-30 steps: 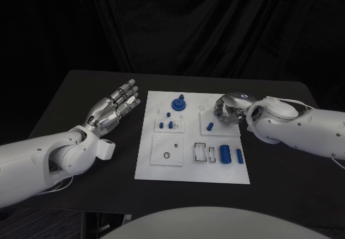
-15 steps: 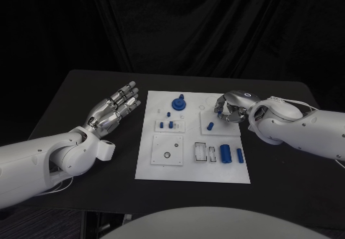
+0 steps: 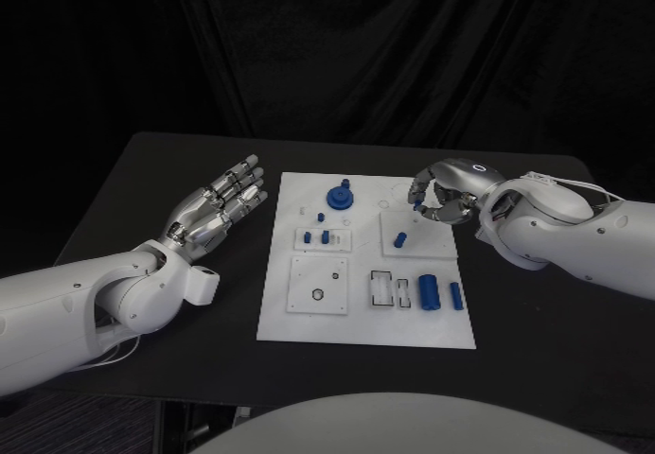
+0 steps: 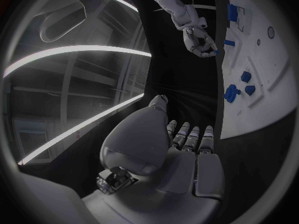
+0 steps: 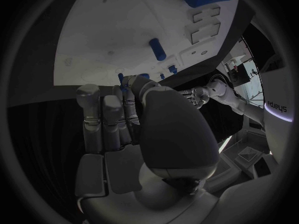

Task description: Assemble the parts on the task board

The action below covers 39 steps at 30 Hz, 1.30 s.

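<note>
The right hand (image 3: 439,197) pinches a small blue part (image 3: 417,203) above the far right corner of the white board (image 3: 366,326). It should be carried over to its hole. The left hand (image 3: 219,205) lies spread beside the board.

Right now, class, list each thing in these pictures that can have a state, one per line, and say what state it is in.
left hand: open, fingers extended, beside the board, holding nothing.
right hand: fingers curled, pinching a small blue part above the board.
task board: flat on the table.
blue gear: seated on the board, stem upright.
blue peg: standing in its block.
blue cylinder: lying flat.
thin blue pin: lying flat beside the cylinder.
</note>
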Available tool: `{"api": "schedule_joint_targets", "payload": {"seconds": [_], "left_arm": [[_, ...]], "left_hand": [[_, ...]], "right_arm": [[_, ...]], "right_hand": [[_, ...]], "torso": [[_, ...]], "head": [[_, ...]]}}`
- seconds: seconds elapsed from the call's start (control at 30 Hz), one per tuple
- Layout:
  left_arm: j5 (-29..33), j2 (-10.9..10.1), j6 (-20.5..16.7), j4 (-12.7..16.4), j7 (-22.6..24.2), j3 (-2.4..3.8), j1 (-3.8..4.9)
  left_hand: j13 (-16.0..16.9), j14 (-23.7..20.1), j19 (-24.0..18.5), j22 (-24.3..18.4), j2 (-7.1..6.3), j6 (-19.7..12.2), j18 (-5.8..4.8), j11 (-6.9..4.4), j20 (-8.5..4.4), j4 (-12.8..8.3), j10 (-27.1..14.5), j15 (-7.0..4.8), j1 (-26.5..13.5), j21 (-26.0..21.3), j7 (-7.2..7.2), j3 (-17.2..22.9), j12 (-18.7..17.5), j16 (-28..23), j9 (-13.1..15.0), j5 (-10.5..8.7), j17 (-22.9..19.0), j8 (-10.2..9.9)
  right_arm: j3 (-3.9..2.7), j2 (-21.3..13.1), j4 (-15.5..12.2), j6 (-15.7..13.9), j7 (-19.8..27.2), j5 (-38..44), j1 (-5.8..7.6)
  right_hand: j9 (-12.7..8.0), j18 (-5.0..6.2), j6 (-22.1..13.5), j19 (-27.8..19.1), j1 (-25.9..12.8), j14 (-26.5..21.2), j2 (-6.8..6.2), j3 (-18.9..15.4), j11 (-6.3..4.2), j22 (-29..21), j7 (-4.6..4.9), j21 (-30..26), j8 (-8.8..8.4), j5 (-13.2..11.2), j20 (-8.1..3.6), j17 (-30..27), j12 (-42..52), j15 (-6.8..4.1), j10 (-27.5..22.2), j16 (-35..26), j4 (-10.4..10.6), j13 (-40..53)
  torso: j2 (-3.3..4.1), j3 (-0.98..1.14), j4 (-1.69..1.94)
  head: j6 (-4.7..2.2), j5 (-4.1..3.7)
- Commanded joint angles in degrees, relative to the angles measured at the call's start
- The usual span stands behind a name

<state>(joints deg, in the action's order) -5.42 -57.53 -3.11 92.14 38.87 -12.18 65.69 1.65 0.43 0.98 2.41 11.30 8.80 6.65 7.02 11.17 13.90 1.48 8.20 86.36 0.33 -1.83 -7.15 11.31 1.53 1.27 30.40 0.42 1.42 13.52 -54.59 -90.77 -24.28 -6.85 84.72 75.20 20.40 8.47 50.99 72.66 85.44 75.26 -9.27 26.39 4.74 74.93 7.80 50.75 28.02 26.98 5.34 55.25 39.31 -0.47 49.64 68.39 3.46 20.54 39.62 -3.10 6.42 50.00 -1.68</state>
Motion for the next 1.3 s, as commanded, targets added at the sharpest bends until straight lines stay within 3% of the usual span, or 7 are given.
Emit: {"api": "schedule_joint_targets", "payload": {"seconds": [0.03, 0.3, 0.47, 0.87, 0.97, 1.03, 1.3], "left_arm": [[0.0, 0.2, 0.7, 0.0, 6.9, 0.05, -0.09], [0.0, 0.4, 0.8, -0.2, 6.9, 0.05, -0.28], [0.0, 0.4, 1.0, -0.1, 7.2, 0.05, -0.37], [0.0, 0.8, 1.6, -0.1, 7.4, 0.05, -0.57], [0.0, 0.8, 1.7, -0.1, 7.5, 0.05, -0.63], [0.0, 0.9, 1.8, -0.1, 7.6, 0.05, -0.69], [0.0, 1.0, 2.1, 0.0, 7.5, 0.06, -0.83]], "left_hand": [[0.1, -0.1, 0.0, 0.1, -0.19, 0.1, 0.85, 0.58, 0.57, 0.0, 0.0, 0.06, 0.5, 0.4, 0.39, 0.3, 0.3, 0.3, 0.1, 0.33, 0.1, -0.1], [0.1, -0.1, 0.0, 0.1, -0.21, 0.1, 0.86, 0.68, 0.63, 0.0, 0.0, 0.12, 0.5, 0.4, 0.49, 0.4, 0.4, 0.3, 0.1, 0.33, 0.1, -0.1], [0.1, 0.0, 0.0, 0.1, -0.21, 0.3, 0.87, 0.91, 0.76, 0.0, 0.0, 0.27, 0.5, 0.4, 0.74, 0.5, 0.6, 0.4, 0.1, 0.36, 0.1, -0.1], [0.1, 0.0, 0.0, 0.1, -0.43, 0.5, 0.84, 1.05, 0.99, -0.2, 0.1, 0.53, 0.5, 0.4, 0.89, 0.6, 0.7, 0.5, 0.1, 0.51, 0.1, 0.0], [0.1, 0.0, 0.0, 0.1, -0.40, 0.5, 0.83, 1.11, 1.04, -0.2, 0.1, 0.58, 0.5, 0.4, 0.98, 0.6, 0.8, 0.6, 0.1, 0.56, 0.1, 0.0], [0.1, 0.0, 0.0, 0.1, -0.38, 0.7, 0.83, 1.19, 1.13, -0.3, 0.1, 0.69, 0.5, 0.4, 1.15, 0.7, 0.9, 0.6, 0.2, 0.63, 0.2, 0.0], [0.1, 0.1, 0.1, 0.1, -0.39, 0.8, 0.80, 1.24, 1.24, -0.4, 0.1, 0.82, 0.6, 0.4, 1.34, 0.8, 1.0, 0.8, 0.2, 0.69, 0.2, 0.0]], "right_arm": [[-0.01, -0.6, -2.6, -0.3, -1.4, 0.1, 0.35], [0.38, -0.3, -9.6, 1.8, -2.1, 2.7, 0.40], [0.53, 1.4, -12.3, 3.5, -2.3, 5.4, -0.60], [0.57, 7.1, -10.5, 4.3, -1.4, 8.5, -3.84], [0.57, 8.3, -9.7, 4.4, -1.4, 8.9, -4.42], [0.57, 9.1, -9.2, 4.5, -1.5, 9.0, -4.77], [0.56, 10.8, -7.9, 4.6, -1.9, 9.9, -5.23]], "right_hand": [[0.1, -0.85, -0.2, 0.9, -0.1, 1.0, -0.20, 0.0, -0.69, 5.0, 0.10, 1.3, -0.47, -0.3, 0.04, 1.4, -0.5, -0.01, 1.1, 0.9, 0.0, -0.1], [0.3, -1.56, -0.4, 3.1, -0.2, 3.5, -0.09, -0.1, -0.75, 6.0, 0.07, 5.2, -0.88, -0.6, 0.04, 5.4, -1.0, -0.04, 1.5, 3.9, 0.0, -0.3], [0.4, -1.96, -0.6, 4.3, -0.3, 4.6, 0.01, -0.1, -0.78, 6.5, 0.05, 7.3, -1.13, -0.8, 0.05, 7.3, -1.1, -0.04, 1.7, 5.3, 0.0, -0.3], [0.5, -1.96, -0.5, 4.4, -0.1, 4.7, 0.08, -0.1, -0.90, 6.6, -0.04, 7.5, -1.18, -0.9, 0.02, 7.5, -0.9, -0.11, 2.1, 5.5, -0.2, -0.2], [0.5, -1.97, -0.4, 4.5, 0.0, 4.8, 0.07, -0.1, -0.91, 6.6, -0.05, 7.6, -1.20, -0.9, 0.01, 7.5, -0.9, -0.12, 2.1, 5.6, -0.2, -0.2], [0.5, -1.88, -0.4, 4.3, 0.0, 4.6, 0.05, -0.1, -0.91, 6.5, -0.05, 7.1, -1.22, -0.9, 0.00, 7.2, -1.0, -0.12, 2.1, 5.4, -0.3, -0.2], [0.4, -1.87, -0.5, 4.3, 0.1, 4.5, -0.05, 0.0, -0.88, 6.5, -0.02, 7.1, -1.38, -0.8, -0.02, 7.1, -1.0, -0.13, 2.1, 5.4, -0.4, -0.2]], "torso": [[-0.03, -0.12, -0.01], [-0.03, -0.16, 0.19], [0.05, -0.13, 0.09], [0.03, -0.06, 0.36], [0.00, -0.06, 0.22], [0.05, -0.02, 0.06], [0.10, -0.01, 0.11]], "head": [[0.00, 0.22], [0.00, 0.86], [0.00, 1.22], [0.00, 1.72], [0.00, 2.05], [0.00, 2.28], [0.00, 2.33]]}}
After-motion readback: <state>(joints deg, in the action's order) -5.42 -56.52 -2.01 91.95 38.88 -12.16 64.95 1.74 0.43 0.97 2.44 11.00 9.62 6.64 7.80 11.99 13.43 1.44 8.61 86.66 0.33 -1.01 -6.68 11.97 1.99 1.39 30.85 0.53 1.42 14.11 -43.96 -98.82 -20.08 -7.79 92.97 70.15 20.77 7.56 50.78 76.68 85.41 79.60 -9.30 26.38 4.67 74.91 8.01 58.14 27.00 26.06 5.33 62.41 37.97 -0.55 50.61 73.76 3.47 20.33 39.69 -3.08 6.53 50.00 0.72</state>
